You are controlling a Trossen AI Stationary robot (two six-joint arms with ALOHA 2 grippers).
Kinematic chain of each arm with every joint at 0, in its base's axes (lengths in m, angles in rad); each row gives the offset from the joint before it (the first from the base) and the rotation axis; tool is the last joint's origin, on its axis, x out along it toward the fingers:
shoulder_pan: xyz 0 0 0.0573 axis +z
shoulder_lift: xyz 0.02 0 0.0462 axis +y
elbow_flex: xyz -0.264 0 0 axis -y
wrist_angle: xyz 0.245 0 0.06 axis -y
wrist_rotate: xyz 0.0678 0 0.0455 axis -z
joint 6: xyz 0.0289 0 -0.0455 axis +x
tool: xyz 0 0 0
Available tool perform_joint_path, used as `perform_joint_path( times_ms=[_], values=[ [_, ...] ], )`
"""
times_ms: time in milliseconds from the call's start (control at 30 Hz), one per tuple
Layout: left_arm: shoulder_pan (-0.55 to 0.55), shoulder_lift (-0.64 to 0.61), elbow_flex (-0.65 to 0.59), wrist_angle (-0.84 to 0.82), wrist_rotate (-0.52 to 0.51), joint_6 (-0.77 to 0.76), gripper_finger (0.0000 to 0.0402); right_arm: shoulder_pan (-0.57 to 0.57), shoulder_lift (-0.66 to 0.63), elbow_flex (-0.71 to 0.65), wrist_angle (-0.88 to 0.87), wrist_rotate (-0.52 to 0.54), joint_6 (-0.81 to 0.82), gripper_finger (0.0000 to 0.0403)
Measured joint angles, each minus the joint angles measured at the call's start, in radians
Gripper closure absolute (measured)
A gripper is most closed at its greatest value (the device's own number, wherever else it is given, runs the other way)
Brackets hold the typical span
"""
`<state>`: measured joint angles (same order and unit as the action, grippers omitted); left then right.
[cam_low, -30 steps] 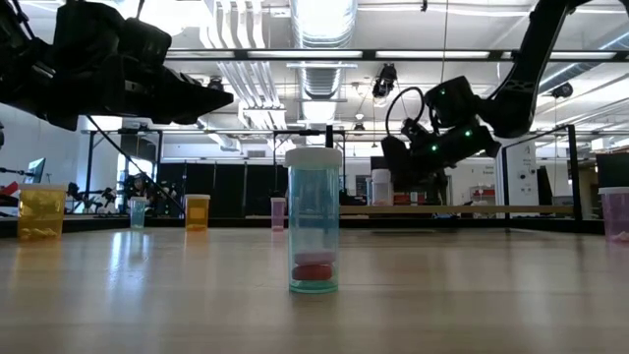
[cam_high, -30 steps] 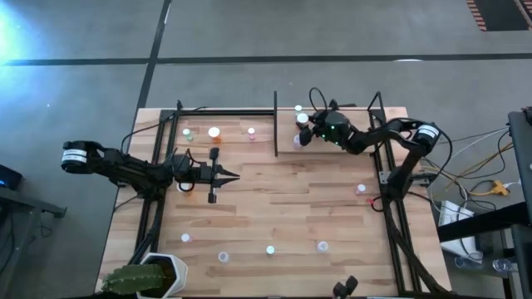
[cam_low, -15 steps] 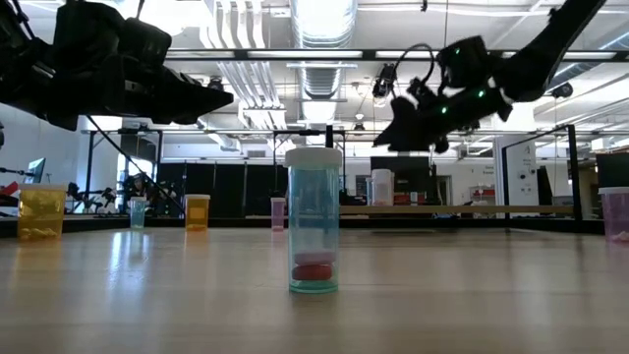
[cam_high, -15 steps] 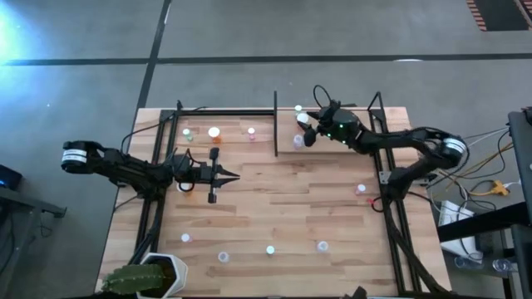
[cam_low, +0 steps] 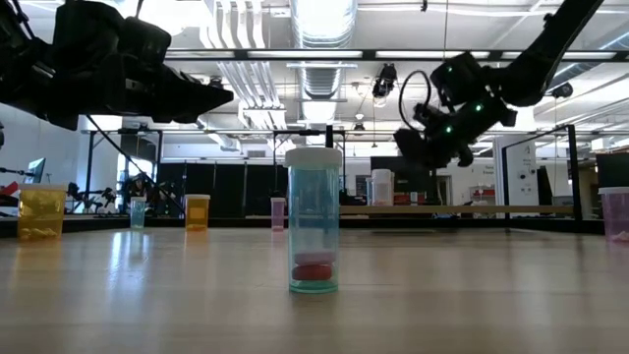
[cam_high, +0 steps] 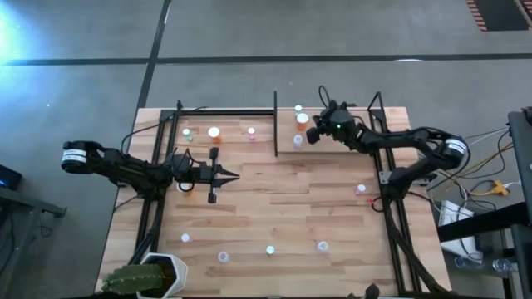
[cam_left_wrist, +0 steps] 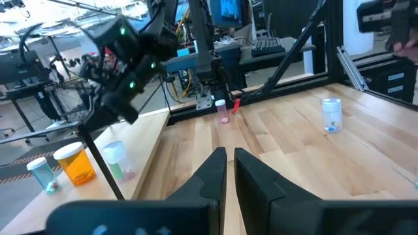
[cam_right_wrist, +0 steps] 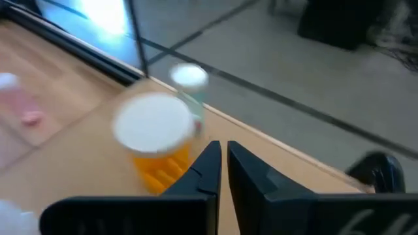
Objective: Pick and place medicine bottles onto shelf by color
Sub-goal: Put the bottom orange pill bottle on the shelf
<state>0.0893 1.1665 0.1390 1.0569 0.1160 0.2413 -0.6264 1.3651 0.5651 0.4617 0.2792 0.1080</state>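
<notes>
Two dark arms share the light wooden table (cam_high: 283, 208), and only one looks busy. At the table's nine o'clock side the left gripper (cam_high: 233, 175) waits well above the board, its slim black fingers (cam_left_wrist: 215, 171) drawn nearly together around nothing. Past it, toward eleven o'clock, three small white-capped medicine bottles (cam_high: 214, 132) stand in a row on the table top, short of the black upright divider bar (cam_high: 276, 124) at twelve o'clock.

Beyond the divider, at about one o'clock, the right gripper (cam_high: 314, 131) hangs just above the shelf. Its fingers are close together and empty in its wrist view, with a stubby orange bottle with a wide white cap (cam_right_wrist: 157, 140) standing free on the wood just ahead and a slimmer clear one (cam_right_wrist: 191, 81) behind it.

Judging by this, a placement at the shelf appears finished and the step in hand is the retreat. Next comes a fetch: several loose bottles wait along the six o'clock edge, among them the tall bluish one (cam_low: 314, 221), calling for spread fingers and a careful descent.
</notes>
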Motion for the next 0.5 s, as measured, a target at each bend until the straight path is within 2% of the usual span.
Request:
perform_joint_path(
  times_ms=[67, 233, 400, 500],
  values=[
    [0.000, 0.000, 0.000, 0.000, 0.000, 0.000, 0.0388, -0.011, 0.036, 0.002, 0.030, -0.008, 0.012, 0.0391],
    [0.000, 0.000, 0.000, 0.000, 0.000, 0.000, 0.0388, -0.029, 0.100, 0.003, 0.112, -0.115, 0.036, 0.0394],
    [0.000, 0.000, 0.000, 0.008, 0.000, 0.000, 0.0388, -0.035, 0.131, 0.013, 0.120, -0.199, 0.027, 0.0394],
    [0.000, 0.000, 0.006, 0.006, 0.000, 0.000, 0.0388, -0.033, 0.135, 0.023, 0.121, -0.214, 0.023, 0.0394]
  ],
)
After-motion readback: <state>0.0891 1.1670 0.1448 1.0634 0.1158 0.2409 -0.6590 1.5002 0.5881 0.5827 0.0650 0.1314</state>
